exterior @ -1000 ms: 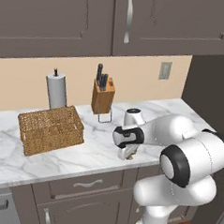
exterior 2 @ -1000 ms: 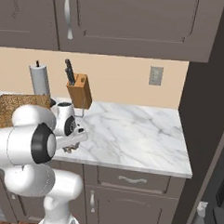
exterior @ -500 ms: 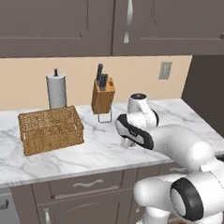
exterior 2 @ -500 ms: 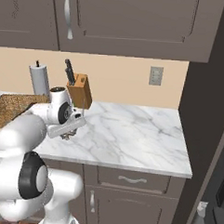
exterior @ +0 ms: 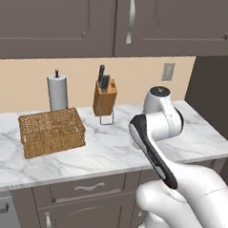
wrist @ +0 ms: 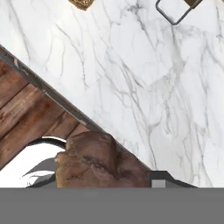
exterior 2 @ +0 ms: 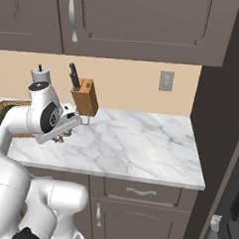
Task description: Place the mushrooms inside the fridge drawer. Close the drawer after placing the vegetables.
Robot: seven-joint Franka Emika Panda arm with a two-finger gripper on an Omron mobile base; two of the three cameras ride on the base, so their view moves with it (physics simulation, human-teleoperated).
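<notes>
End effector point(exterior 2: 62, 137) is closed down on the mushroom point(wrist: 98, 162), jaws held well apart by it. The hand view has the brown cap sitting right at the fingertips, filling the gap, so I read it as held and lifted clear of the tabletop point(exterior 2: 140, 147).

Step in hand, as I judge it: carry phase. Pick looks done; the mushroom now needs to go to the fridge drawer. No drawer in any frame, so the next move likely calls for swinging the arm and probably driving the base toward the dark tall unit off to the right of the end effector, then finding whether the drawer is open before lowering in. Closing it comes after release.

View differences:
- Hand view: gives the grasp itself, plus marble directly below the end effector, the tabletop edge and wood floor point(wrist: 26, 113) beyond it.
- Right base view: end effector from the side, above the marble, knife block point(exterior 2: 85, 99) just behind it; mushroom too small to pick out.
- Left base view: wicker basket point(exterior: 51, 131) and paper towel roll point(exterior: 57, 92) well off to the end effector's left; the arm itself blocks the fingers.
</notes>
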